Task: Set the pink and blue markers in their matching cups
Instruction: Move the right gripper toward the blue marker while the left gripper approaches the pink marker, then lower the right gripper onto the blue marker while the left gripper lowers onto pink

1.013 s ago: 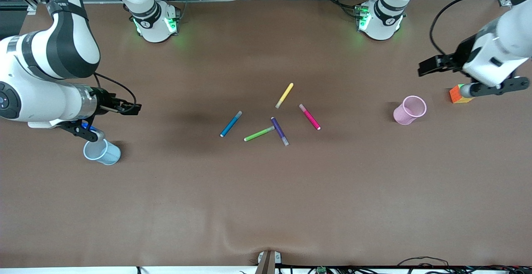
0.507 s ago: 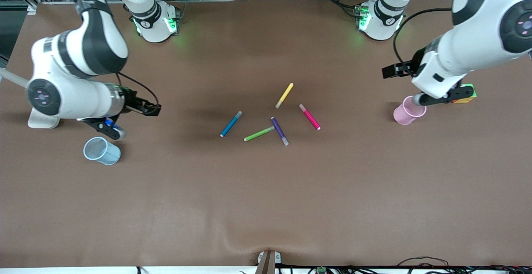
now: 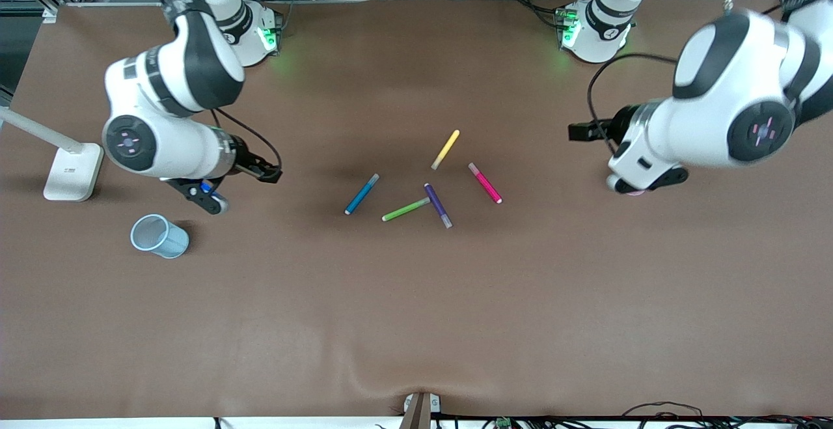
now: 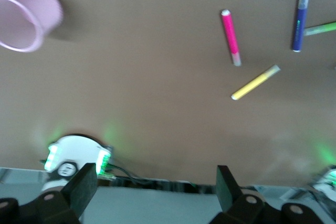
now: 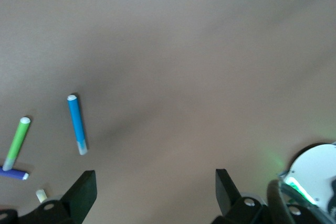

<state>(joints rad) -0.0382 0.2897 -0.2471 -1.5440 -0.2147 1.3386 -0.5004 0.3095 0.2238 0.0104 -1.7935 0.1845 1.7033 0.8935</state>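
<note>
Both arms are hovering over the table, nothing held. Right gripper is hanging with its jaws wide apart and empty, over bare table between blue cup and the pen cluster. Left gripper is also spread wide and empty, with its wrist hanging over pink cup, which is mostly hidden in the front view.

Blue marker is lying at 9 o'clock of the cluster, running 1 to 7 o'clock, clear of green pen. Pink marker is lying at 3 o'clock of the cluster, running 11 to 5 o'clock, apart from purple pen and yellow pen. Blue cup is standing at 8 o'clock of the right gripper; pink cup is at 3 o'clock of the pink marker.

Step in hand looks like the reach, with each arm going for the marker on its own end. To do it well:
- turn each wrist so the jaws are crossing the barrel
- come down mid-barrel
- avoid nudging the purple pen
</note>
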